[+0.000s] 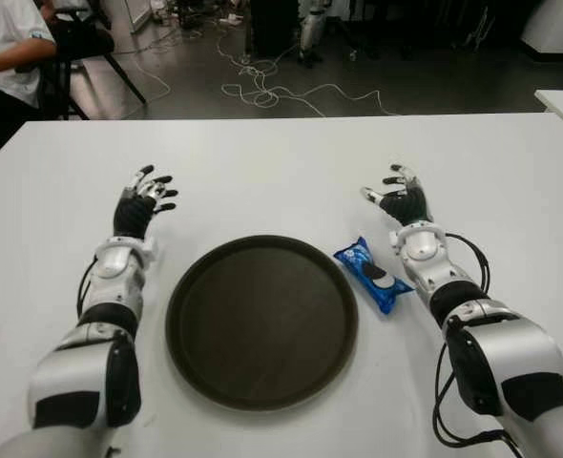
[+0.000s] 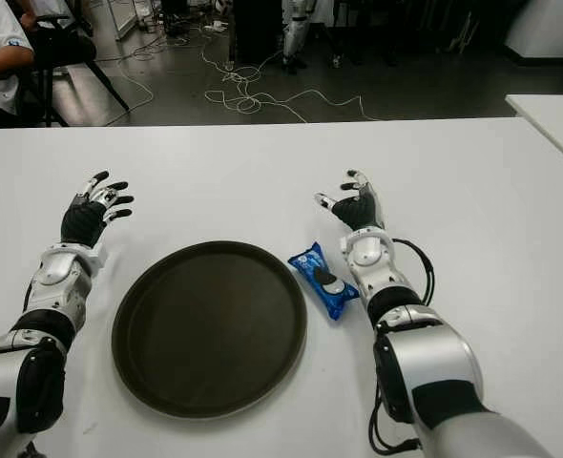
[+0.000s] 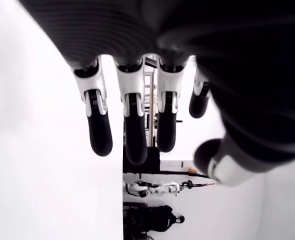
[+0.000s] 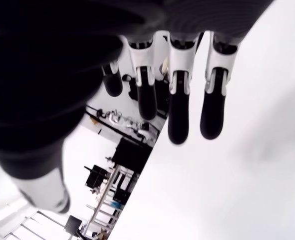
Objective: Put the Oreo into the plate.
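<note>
1. Not yet grasped: Oreo packet (image 1: 374, 275) lying flat on the bench (image 1: 291, 172), just beside the right forearm on its inner side, behind the right hand (image 1: 403, 202) and just off the plate (image 1: 261, 321) rim.
2. Right hand empty, fingers (image 4: 179, 120) spread and relaxed, held out past the packet; left hand (image 1: 140, 205) likewise loose and holding nothing, beyond the far side of the plate.
3. Judged best: draw the right hand back and inward until above the packet, then lower with fingers wide.
4. Pinch across the short width, thumb opposite fingers, near the middle of the wrapper.
5. Press gently; crinkly blue film likely slippery and thin, apt to slide on the smooth white bench.
6. Lift clear of the raised rim before moving inward, toward the left hand.
7. Plate: round, dark brown, shallow, matte-looking with a low lip; wide target, so release low over the centre.
8. Packet: small, oblong, pillow-shaped, glossy, cookie printed on top.
</note>
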